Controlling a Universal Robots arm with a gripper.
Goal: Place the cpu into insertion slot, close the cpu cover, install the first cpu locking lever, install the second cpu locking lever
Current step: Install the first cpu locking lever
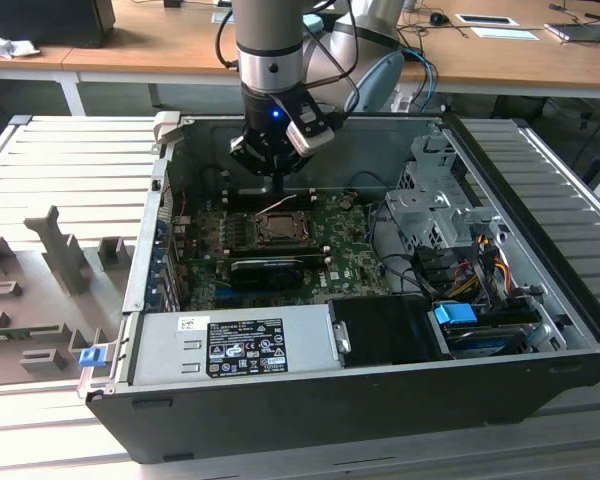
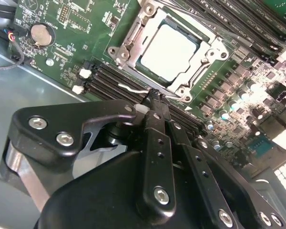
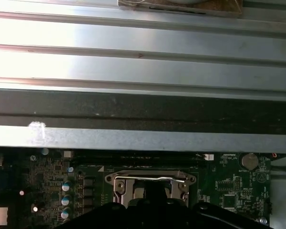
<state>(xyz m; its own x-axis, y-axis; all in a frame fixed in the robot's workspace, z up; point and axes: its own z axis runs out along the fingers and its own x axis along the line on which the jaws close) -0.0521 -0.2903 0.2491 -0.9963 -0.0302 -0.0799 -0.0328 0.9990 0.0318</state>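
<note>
my gripper [image 2: 154, 95] — fingers pinched together on a thin wire locking lever [image 2: 133, 89] at the slot's edge | cpu [image 2: 169, 51] seated in insertion slot [image 2: 128, 45]; cpu cover [image 2: 207, 59] down around it — mid-motherboard [image 2: 76, 28]

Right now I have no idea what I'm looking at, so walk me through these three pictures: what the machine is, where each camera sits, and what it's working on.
The machine is a single robot arm with a gripper at its end, reaching down into an open computer case lying on its side. The exterior view comes from a camera off the arm and shows the whole scene. Both wrist views come from cameras riding on the arm. Inside the case lies a green motherboard. In the second wrist view, the cpu, a square silver chip, sits in the insertion slot, with the cpu cover framing it. The gripper's black fingertips meet at a thin wire lever beside the socket, seemingly pinching it. A coin battery sits nearby.
</note>
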